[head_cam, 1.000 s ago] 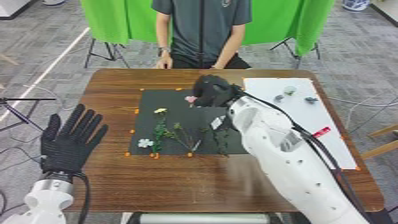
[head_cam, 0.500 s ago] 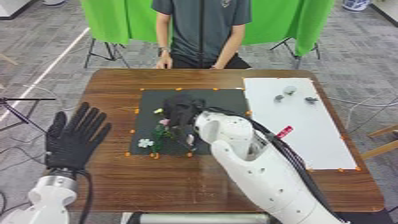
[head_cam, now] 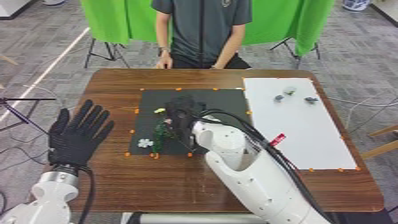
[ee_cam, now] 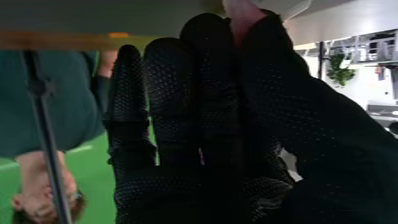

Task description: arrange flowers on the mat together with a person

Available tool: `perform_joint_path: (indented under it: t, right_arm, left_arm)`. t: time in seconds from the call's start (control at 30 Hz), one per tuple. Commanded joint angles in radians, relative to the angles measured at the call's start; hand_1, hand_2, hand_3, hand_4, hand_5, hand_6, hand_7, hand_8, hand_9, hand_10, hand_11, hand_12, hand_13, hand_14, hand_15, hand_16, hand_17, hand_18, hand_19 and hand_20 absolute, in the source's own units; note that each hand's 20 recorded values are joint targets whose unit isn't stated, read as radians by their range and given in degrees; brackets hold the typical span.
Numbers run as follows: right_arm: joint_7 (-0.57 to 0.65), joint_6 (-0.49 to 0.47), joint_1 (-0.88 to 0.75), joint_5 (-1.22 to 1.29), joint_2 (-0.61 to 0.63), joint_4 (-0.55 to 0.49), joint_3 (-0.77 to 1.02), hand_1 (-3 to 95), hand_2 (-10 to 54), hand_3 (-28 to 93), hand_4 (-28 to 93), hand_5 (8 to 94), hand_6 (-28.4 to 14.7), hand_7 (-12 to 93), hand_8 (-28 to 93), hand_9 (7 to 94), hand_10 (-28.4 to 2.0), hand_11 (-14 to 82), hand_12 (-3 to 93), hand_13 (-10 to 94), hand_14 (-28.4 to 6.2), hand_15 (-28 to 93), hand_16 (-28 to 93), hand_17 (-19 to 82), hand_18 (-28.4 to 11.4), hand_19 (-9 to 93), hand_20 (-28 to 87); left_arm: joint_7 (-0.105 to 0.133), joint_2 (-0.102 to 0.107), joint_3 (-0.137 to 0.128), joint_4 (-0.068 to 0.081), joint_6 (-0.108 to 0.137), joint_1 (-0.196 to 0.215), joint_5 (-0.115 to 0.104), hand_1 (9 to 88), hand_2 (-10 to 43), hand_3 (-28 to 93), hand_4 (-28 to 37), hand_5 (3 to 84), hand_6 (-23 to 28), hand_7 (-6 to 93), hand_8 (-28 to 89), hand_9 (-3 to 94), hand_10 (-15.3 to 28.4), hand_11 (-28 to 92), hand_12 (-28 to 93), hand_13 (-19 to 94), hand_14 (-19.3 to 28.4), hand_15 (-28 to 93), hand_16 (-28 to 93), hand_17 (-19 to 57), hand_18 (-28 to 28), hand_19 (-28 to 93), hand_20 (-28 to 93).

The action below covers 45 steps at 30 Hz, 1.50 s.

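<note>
The right hand [head_cam: 181, 111], above the dark mat [head_cam: 226, 100], pinches what looks like a pink flower [ee_cam: 241, 16] between its thumb and a finger. The flower pokes out past the tips, near the yellow bloom [head_cam: 146, 143].

Left hand [head_cam: 75, 142]: fingers spread, between eight and nine o'clock. Right arm [head_cam: 253, 185]: extending from five o'clock; right hand [head_cam: 183, 114] apparently pinching.
</note>
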Motion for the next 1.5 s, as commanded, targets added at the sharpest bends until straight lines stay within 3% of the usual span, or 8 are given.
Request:
perform_joint_path:
  t: [0.03,0.7,0.83,0.97,1.1,1.2,1.4,1.5]
  right_arm:
    - [0.069,-0.034,-0.017,0.088,0.001,-0.002,0.004,55.3,-8.8,71,-28,70.0,1.3,40,-4,79.9,-9.3,23.6,49.9,61,-9.6,59,41,26,-18.7,69,26]
    - [0.138,0.026,-0.040,0.171,0.002,-0.004,0.001,52.6,-9.5,73,-28,61.1,-0.3,28,-8,76.2,-9.6,14.0,41.2,59,-9.4,56,38,26,-18.5,68,21]
    - [0.139,-0.011,-0.058,0.172,0.005,-0.022,0.004,47.7,-9.5,76,-28,60.7,-0.5,25,-11,71.9,-10.9,22.3,32.5,59,-10.8,59,31,25,-18.8,69,20]
    - [0.115,0.036,-0.068,0.186,0.009,-0.019,0.001,45.7,-9.5,77,-28,60.3,-0.6,24,-16,70.4,-11.6,24.7,29.4,59,-11.1,61,28,25,-19.0,69,20]
    - [0.123,0.059,-0.072,0.207,0.017,-0.033,0.005,42.4,-9.5,79,-28,58.8,-1.5,23,-16,67.7,-12.7,27.4,21.0,58,-11.4,60,26,25,-19.2,70,19]
    - [0.098,0.044,-0.075,0.175,0.023,-0.039,0.015,40.9,-8.6,80,-28,57.9,-2.1,22,-15,66.6,-13.5,26.3,19.8,58,-11.6,60,26,25,-19.5,70,20]
    - [0.115,0.049,-0.064,0.195,0.015,-0.028,0.027,40.0,-8.2,81,-28,54.9,-2.7,21,-15,63.0,-13.9,23.1,18.3,58,-11.7,59,24,25,-19.9,71,20]
    - [0.198,0.035,-0.063,0.236,0.046,-0.088,0.012,39.9,-8.2,81,-28,54.4,-4.0,20,-14,62.2,-14.4,21.7,17.2,59,-11.7,58,23,26,-19.9,72,20]
  left_arm:
    - [-0.014,-0.008,-0.004,-0.004,0.008,0.014,-0.016,24.9,17.6,66,-28.3,40.9,6.2,5.6,-8,35.1,12.7,11,8,27,11.3,12,-3,-3.7,12.2,23,12]
    - [-0.010,-0.017,0.002,-0.003,0.000,0.017,-0.045,24.7,16.6,68,-28.3,41.6,6.3,5.7,-8,35.5,12.7,11,8,27,12.3,14,-3,-3.8,12.3,23,12]
    - [0.007,-0.020,-0.003,-0.006,0.025,0.022,-0.084,24.6,16.2,68,-28.3,41.6,6.3,5.8,-8,35.5,12.7,11,8,27,12.3,14,-3,-3.9,12.3,24,12]
    - [0.015,-0.014,-0.019,-0.015,0.029,0.030,-0.072,24.4,16.0,68,-28.3,41.9,6.4,5.9,-8,35.7,12.9,11,8,27,12.4,14,-3,-3.9,12.5,24,12]
    - [-0.004,-0.021,-0.005,-0.007,0.020,0.023,-0.071,24.1,15.6,69,-28.3,42.0,6.4,5.9,-8,35.9,13.0,11,8,27,12.4,14,-3,-3.9,12.6,24,12]
    - [0.033,-0.009,0.018,-0.006,0.043,0.013,-0.061,25.1,16.1,72,-28.3,42.1,6.4,6.0,-8,36.1,13.0,11,8,27,12.3,14,-3,-3.8,12.6,24,12]
    - [0.017,-0.010,0.009,0.004,0.009,0.003,-0.043,25.6,15.8,74,-28.3,42.4,6.2,6.7,-8,36.4,12.6,11,8,28,12.2,13,-3,-3.4,12.5,24,12]
    - [0.037,-0.008,0.011,-0.002,0.010,0.009,-0.054,25.7,15.7,74,-28.3,42.4,6.2,6.7,-8,36.5,12.7,11,8,28,12.1,13,-3,-3.2,12.5,23,12]
